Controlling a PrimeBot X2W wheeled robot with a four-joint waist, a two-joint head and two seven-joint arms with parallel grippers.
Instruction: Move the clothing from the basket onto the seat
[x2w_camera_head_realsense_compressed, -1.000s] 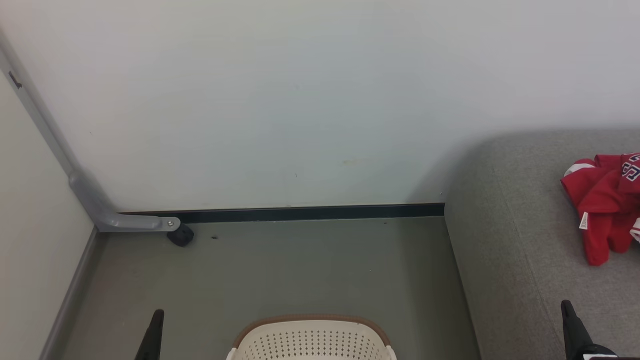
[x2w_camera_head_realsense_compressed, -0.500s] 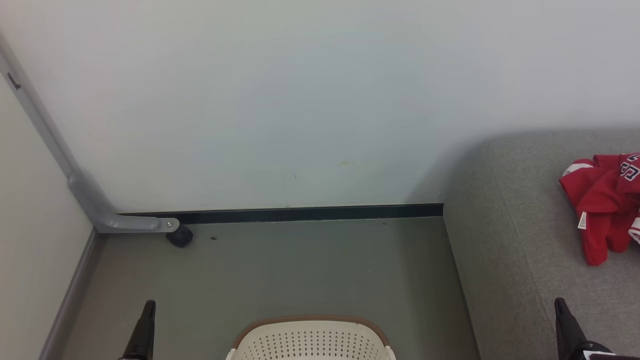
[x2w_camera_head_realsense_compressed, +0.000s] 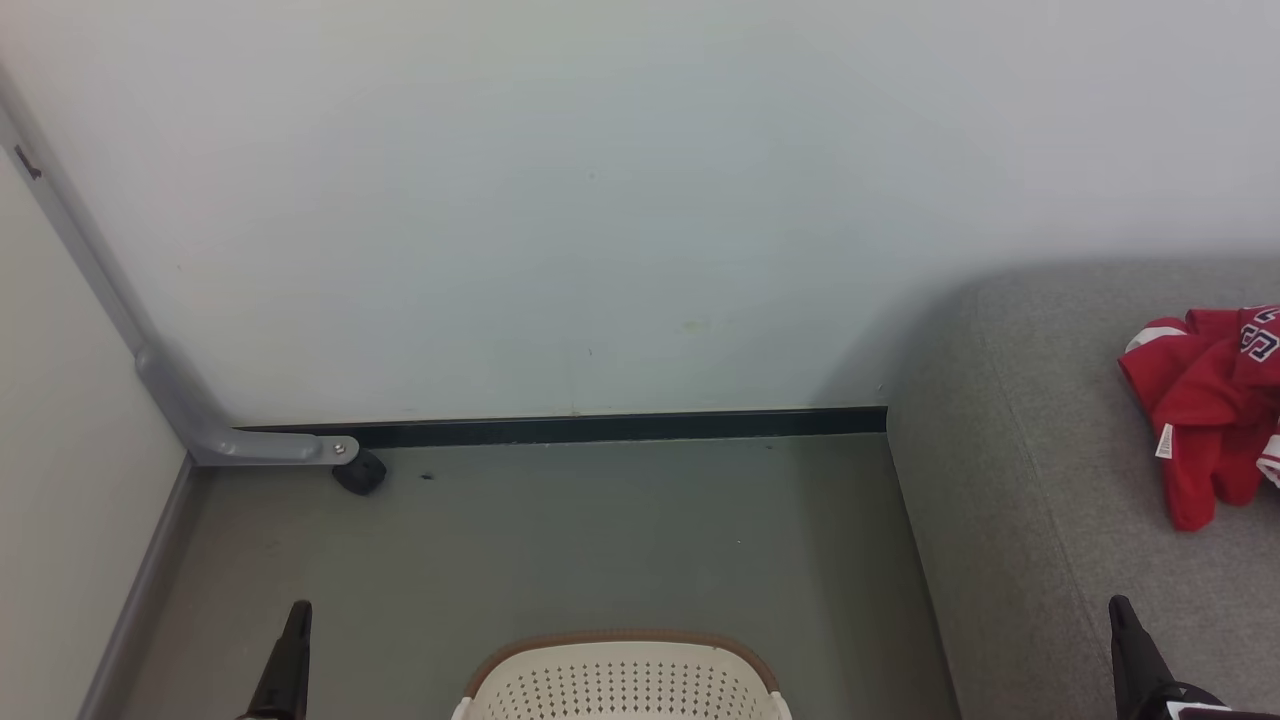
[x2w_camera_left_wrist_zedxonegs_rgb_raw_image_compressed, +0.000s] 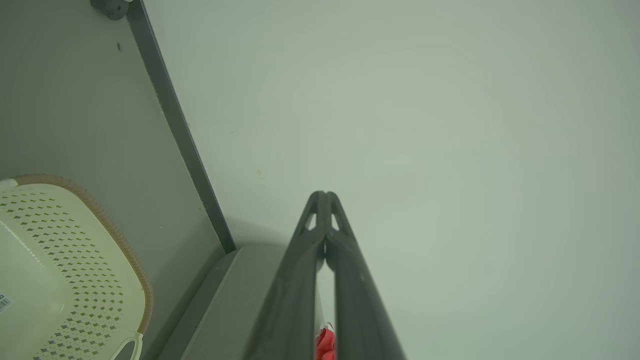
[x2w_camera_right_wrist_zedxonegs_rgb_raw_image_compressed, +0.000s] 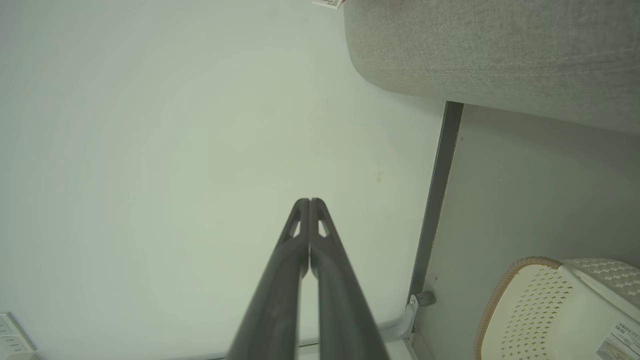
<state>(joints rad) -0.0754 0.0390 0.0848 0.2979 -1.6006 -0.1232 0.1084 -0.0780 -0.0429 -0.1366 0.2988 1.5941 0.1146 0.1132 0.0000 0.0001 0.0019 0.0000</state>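
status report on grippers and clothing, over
Left gripper shut, empty; right gripper shut, empty. Clothing lies on seat. Basket: visible part bare.

Plain room with bare wall (x2w_camera_head_realsense_compressed: 600, 200), upholstered seat (x2w_camera_head_realsense_compressed: 1040, 450).

Grey-green floor (x2w_camera_head_realsense_compressed: 600, 540): white basket (x2w_camera_head_realsense_compressed: 620, 680) stands on it at the near edge, near the seat (x2w_camera_head_realsense_compressed: 1040, 480) but apart. Black caster (x2w_camera_head_realsense_compressed: 360, 472) rests on the floor by the far wall. Red clothing (x2w_camera_head_realsense_compressed: 1205, 410) lies crumpled on top of the seat.
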